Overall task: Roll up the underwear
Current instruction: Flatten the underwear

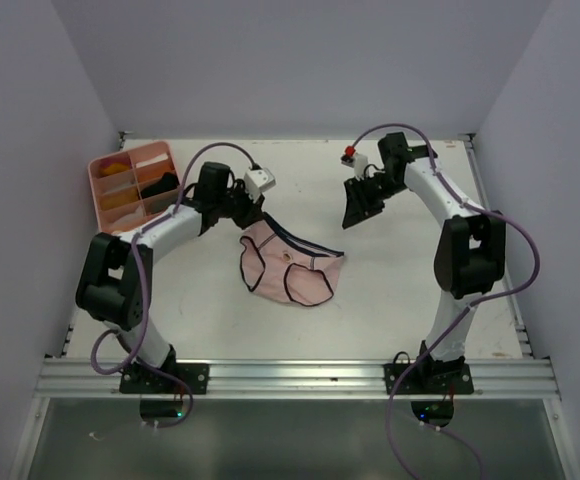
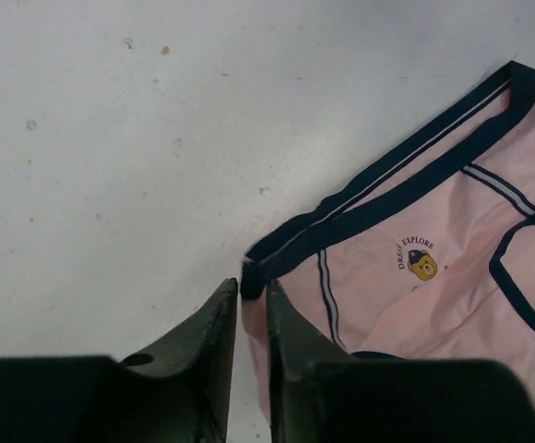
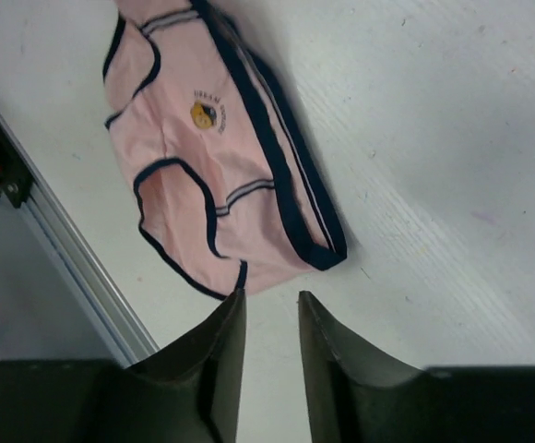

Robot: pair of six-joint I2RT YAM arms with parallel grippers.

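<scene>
The pale pink underwear (image 1: 292, 270) with dark edging lies spread flat on the white table, a small bear print on its front (image 2: 422, 263). My left gripper (image 1: 257, 214) is at its upper-left waistband corner. In the left wrist view the jaws (image 2: 252, 288) stand a narrow gap apart, with that dark corner lying between the tips. My right gripper (image 1: 359, 212) hangs above the table, up and right of the garment and apart from it. Its jaws (image 3: 269, 297) are open with only bare table between them, and the underwear (image 3: 194, 175) lies just ahead.
A pink compartment tray (image 1: 103, 168) stands at the back left, holding yellow, orange and dark items. White walls close in the table on three sides. A metal rail (image 1: 300, 378) carrying both arm bases runs along the near edge.
</scene>
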